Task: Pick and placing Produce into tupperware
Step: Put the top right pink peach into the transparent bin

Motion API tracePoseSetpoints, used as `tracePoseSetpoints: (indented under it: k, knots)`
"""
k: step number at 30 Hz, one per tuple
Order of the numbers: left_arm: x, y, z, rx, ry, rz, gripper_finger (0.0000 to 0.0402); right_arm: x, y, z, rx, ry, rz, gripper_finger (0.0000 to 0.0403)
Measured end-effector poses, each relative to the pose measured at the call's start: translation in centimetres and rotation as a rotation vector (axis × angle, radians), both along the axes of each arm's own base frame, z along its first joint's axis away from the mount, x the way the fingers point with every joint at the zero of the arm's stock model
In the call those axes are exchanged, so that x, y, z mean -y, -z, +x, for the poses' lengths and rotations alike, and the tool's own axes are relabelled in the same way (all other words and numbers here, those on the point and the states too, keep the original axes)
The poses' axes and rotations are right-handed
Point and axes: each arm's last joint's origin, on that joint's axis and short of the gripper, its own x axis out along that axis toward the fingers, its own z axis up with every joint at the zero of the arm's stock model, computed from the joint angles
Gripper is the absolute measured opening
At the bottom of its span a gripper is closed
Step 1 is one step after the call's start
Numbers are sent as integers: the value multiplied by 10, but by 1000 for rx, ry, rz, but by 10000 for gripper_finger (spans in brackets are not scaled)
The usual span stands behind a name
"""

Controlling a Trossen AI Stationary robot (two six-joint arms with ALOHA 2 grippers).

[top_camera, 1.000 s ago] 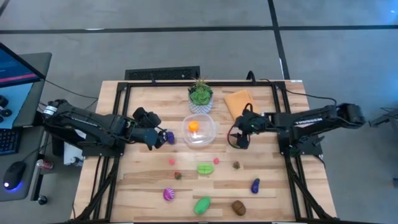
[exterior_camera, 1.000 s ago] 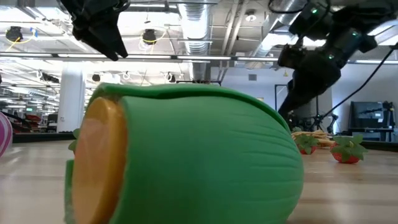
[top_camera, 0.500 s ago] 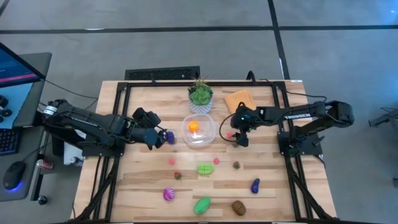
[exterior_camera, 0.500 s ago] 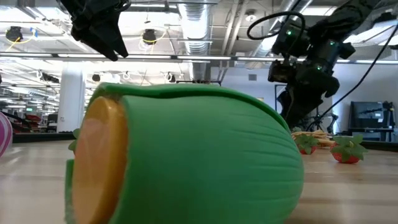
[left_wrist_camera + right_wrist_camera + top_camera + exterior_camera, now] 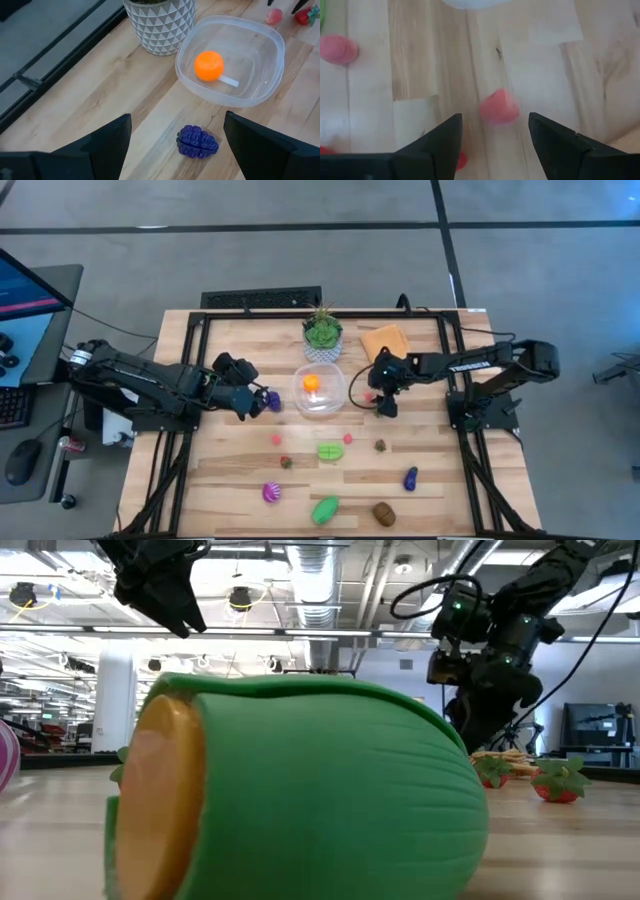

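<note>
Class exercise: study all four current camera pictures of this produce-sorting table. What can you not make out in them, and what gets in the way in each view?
- Low view: a big green toy vegetable sits right at the lens and hides the container and most of the table.
- Right wrist view: the pink piece between the open fingers is blurred, so its kind is unclear; the container is cut off at the edge.
- High view: the small pieces near the green one are too tiny to identify.
- Left wrist view: the plant pot is cut off.

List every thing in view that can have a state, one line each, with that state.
tupperware: upright, lidless, holding only the orange fruit.
purple fruit: loose on the table, outside the tupperware, ahead of the left pincer.
left pincer: open, empty.
right pincer: open, empty, over the pink piece.
pink piece: loose on the table.
potted plant: upright.
</note>
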Motion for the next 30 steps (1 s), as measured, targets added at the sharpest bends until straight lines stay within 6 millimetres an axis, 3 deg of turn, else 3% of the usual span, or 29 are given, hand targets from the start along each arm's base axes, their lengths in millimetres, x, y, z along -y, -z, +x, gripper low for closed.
tracePoseSetpoints:
  k: [30]
  knots:
    - [-1,0,-2,-18,-9,29,306,5,17,10,-12,59,32,234]
